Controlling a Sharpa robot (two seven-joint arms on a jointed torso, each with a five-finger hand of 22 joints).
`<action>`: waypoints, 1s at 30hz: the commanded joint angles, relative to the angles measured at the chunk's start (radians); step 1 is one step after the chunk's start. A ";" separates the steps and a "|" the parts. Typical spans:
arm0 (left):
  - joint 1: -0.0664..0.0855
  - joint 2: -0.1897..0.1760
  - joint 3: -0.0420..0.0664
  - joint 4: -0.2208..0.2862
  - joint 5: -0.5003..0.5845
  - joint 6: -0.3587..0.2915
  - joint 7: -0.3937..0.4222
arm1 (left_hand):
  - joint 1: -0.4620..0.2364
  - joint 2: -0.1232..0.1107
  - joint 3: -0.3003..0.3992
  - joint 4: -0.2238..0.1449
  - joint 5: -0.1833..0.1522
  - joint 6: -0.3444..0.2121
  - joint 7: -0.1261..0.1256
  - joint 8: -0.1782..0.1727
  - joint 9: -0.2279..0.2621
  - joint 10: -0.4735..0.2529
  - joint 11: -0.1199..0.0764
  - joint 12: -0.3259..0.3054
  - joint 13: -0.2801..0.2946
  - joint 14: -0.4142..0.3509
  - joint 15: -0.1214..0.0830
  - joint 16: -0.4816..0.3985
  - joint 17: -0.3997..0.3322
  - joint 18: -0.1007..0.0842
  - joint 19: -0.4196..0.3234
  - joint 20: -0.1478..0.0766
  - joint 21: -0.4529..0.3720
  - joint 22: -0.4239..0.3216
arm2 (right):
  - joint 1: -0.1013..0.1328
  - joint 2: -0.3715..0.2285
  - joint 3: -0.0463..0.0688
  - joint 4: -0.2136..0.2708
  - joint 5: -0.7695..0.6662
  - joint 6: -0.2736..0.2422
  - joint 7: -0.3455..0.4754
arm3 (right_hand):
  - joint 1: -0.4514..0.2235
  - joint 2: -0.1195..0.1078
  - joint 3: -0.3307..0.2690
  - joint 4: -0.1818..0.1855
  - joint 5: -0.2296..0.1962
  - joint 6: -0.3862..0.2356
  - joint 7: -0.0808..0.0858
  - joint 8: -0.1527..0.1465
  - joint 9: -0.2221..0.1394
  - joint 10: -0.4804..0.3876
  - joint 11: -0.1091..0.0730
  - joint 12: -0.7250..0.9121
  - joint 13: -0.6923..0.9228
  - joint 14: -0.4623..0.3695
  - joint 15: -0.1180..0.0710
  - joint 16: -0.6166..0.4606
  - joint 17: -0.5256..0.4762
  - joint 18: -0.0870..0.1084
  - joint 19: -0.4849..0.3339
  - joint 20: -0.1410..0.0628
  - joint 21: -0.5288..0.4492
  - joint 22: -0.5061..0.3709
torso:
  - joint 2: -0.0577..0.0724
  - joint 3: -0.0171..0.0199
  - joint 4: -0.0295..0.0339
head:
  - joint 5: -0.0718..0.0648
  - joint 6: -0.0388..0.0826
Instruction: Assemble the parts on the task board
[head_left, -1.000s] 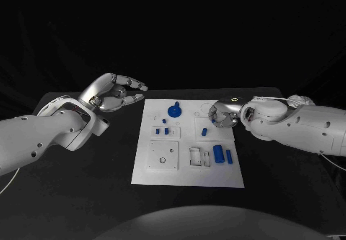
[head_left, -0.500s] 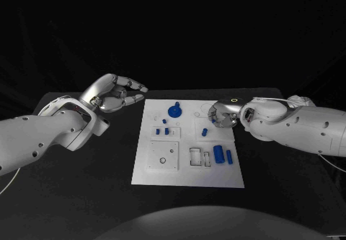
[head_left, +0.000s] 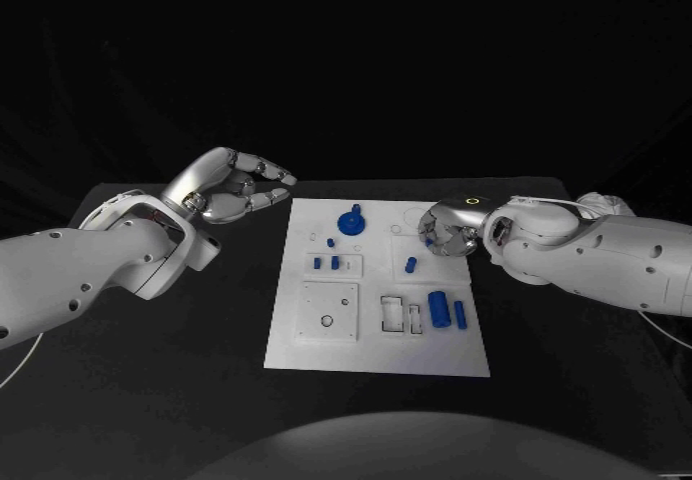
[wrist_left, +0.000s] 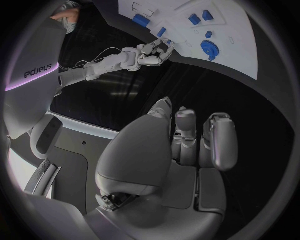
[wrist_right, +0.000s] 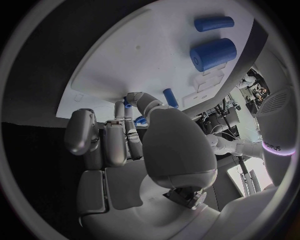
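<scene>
The white task board (head_left: 329, 350) lies in the middle of the black table. On it are a blue gear-like part (head_left: 351, 219), two small blue blocks (head_left: 325, 264), a short blue peg (head_left: 410, 265), a thick blue cylinder (head_left: 437, 308) and a thinner one (head_left: 460, 314). My right hand (head_left: 447, 231) hangs over the board's far right edge, fingers pointing down at the board and closed around a small blue piece; the peg (wrist_right: 170, 97) lies just beyond its fingertips (wrist_right: 134, 98). My left hand (head_left: 231, 186) floats off the board's far left corner, fingers loosely bent and empty.
Recessed slots (head_left: 392, 313) and a square plate with a hole (head_left: 327, 310) take up the board's near half. Bare black table (head_left: 159, 380) surrounds the board. The left wrist view shows my right hand (wrist_left: 153, 52) above the board (wrist_left: 237, 30) near the gear (wrist_left: 208, 48).
My right hand is still over the board's far right edge. The left hand and the parts are where they were.
</scene>
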 joint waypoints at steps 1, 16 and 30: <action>-0.001 0.004 0.001 -0.001 -0.002 0.016 -0.008 | 0.012 -0.002 0.008 0.001 -0.002 0.005 0.002 -0.001 0.000 0.008 -0.002 0.006 0.001 -0.009 0.001 -0.006 -0.003 0.003 0.003 0.005 -0.007 0.198 | 0.006 -0.004 0.002 0.016 0.012 -0.034 0.017 | -0.002 0.002 0.002 -0.003 -0.005 0.007 0.000 0.005 0.001 0.008 -0.001 0.002 -0.001 0.000 -0.005 -0.004 -0.001 -0.007 -0.001 -0.006 0.001 0.151 | 0.000 -0.0009 -0.0002 | 0.001 0.000; -0.006 0.021 0.001 -0.020 -0.003 0.028 -0.026 | 0.014 -0.007 0.014 0.001 -0.003 0.002 0.007 -0.003 -0.001 0.005 -0.003 0.002 -0.001 -0.017 0.000 -0.013 -0.015 0.005 -0.001 0.004 -0.016 0.195 | 0.057 -0.037 0.003 0.074 0.014 -0.008 -0.001 | -0.006 0.003 0.002 -0.002 -0.010 0.008 0.000 0.007 0.005 0.012 -0.002 0.001 -0.002 -0.002 -0.004 -0.008 -0.006 -0.006 -0.002 -0.006 -0.002 0.150 | 0.000 -0.0009 0.0014 | 0.002 0.000; -0.027 0.045 0.001 -0.053 -0.003 0.041 -0.033 | 0.011 -0.013 0.021 0.002 -0.005 -0.004 0.009 -0.006 -0.003 0.001 0.003 -0.002 -0.001 -0.037 0.004 -0.036 -0.050 0.009 -0.011 0.006 -0.035 0.190 | 0.085 -0.011 0.004 0.196 0.043 0.034 -0.002 | -0.008 0.002 0.007 -0.005 -0.012 -0.003 0.003 0.001 0.007 0.023 -0.002 -0.002 -0.005 0.001 0.002 -0.006 -0.005 -0.006 -0.003 -0.003 -0.004 0.149 | 0.001 0.0047 0.0039 | 0.027 0.000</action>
